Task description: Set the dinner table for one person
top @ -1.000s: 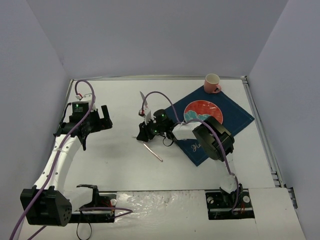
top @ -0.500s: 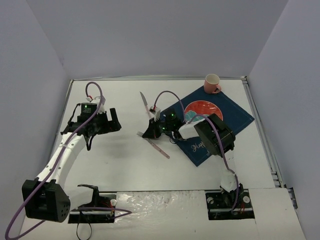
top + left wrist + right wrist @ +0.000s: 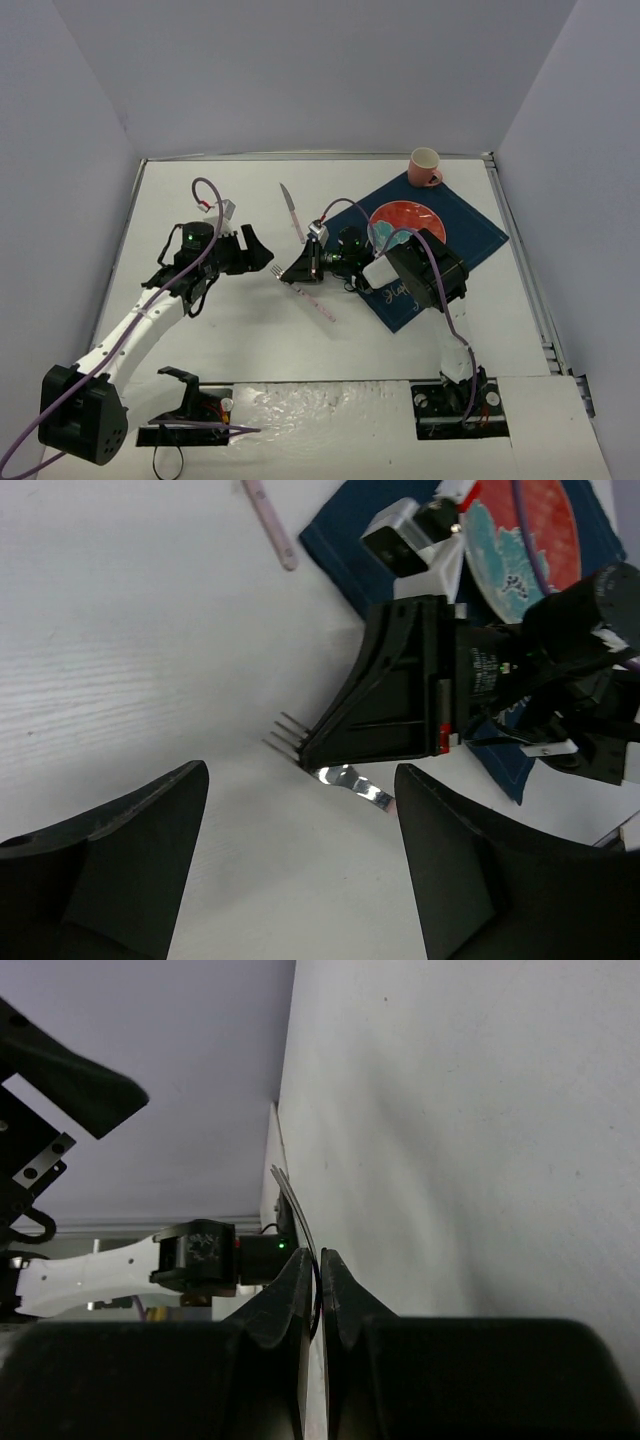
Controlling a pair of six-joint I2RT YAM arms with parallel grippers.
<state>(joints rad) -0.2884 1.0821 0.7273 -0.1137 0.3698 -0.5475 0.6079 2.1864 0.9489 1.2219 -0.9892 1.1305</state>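
Apparently fork step: right gripper (image 3: 294, 271) pinches fork (image 3: 319, 304) mid-frame, left gripper (image 3: 258, 250) gapes empty alongside; next, hand it to left gripper.

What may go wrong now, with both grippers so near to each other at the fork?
1. The open left gripper sits close to the right gripper; if it advances, they might collide.
2. The right gripper pinches the fork near its tines, the pink handle trailing on the dinner table; lifted so, it may pivot or slip.
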